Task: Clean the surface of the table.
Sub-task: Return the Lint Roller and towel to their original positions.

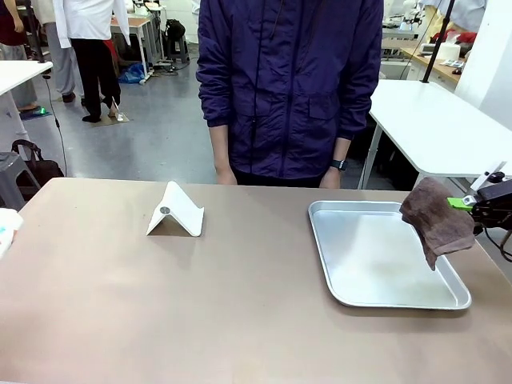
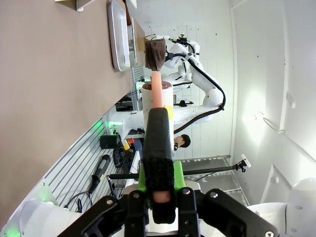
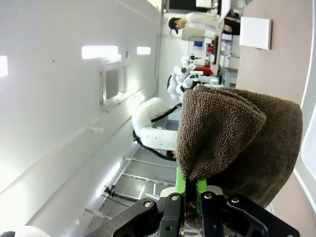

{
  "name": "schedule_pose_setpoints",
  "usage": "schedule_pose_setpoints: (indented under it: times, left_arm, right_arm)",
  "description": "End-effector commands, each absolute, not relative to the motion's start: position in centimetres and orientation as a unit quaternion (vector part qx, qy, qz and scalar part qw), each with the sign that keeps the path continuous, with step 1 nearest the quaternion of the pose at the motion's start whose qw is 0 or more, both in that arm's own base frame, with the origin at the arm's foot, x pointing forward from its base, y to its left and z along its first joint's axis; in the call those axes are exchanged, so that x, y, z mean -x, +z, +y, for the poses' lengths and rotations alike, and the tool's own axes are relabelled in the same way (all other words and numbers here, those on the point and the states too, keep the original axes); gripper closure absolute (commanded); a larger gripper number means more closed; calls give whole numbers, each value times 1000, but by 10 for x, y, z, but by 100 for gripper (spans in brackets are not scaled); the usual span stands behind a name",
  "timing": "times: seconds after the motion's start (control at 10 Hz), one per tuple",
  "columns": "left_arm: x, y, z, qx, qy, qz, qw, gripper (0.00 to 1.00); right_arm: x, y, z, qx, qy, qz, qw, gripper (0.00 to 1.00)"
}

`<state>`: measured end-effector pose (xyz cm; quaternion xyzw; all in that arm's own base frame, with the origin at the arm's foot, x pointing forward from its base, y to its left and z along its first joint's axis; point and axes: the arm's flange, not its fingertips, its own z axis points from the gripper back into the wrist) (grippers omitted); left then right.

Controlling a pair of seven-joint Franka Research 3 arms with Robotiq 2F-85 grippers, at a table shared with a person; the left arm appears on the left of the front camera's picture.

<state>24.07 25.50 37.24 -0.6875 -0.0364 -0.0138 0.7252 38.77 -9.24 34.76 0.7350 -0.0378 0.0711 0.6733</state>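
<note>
Brown-beige and matte, the tabletop (image 1: 240, 312) spreads across the whole front view, its near half bare. At its right side lies a shiny metal tray (image 1: 368, 256), flat, with rounded corners. A brown terry cloth (image 1: 436, 220) hangs over the tray's far right corner. The right end effector (image 1: 466, 204) is clenched on the cloth's upper edge. In the right wrist view the green pads (image 3: 180, 183) pinch the fabric while the rest droops in folds.

Left of centre and a little farther back stands a white folded stand (image 1: 176, 212). It is tent-shaped, with a small round grey disc on its slope, and any marking on it is too small to read. A white object (image 1: 6, 224) is cut off by the left edge of the front view.

In the left wrist view the left end effector (image 2: 158, 116) hangs in the air off to the side of the tabletop, its two fingers pressed together with nothing between them.

At the far edge stands a person (image 1: 288, 88) in a dark purple jacket, a dark watch (image 1: 338, 165) on one wrist and both hands down by the edge. Behind are white-topped tables (image 1: 432, 120) and a grey floor.
</note>
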Motion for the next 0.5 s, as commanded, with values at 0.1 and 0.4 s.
schedule_pose_setpoints:
  times: [0.1, 0.4]
  left_arm:
    - [-239, 380, 260, 692, -11, -35, 721, 97]
    - [-239, 380, 260, 692, -11, -35, 721, 97]
  right_arm:
    - [-389, 352, -92, -738, 73, -36, 670, 90]
    - [-389, 352, -92, -738, 73, -36, 670, 90]
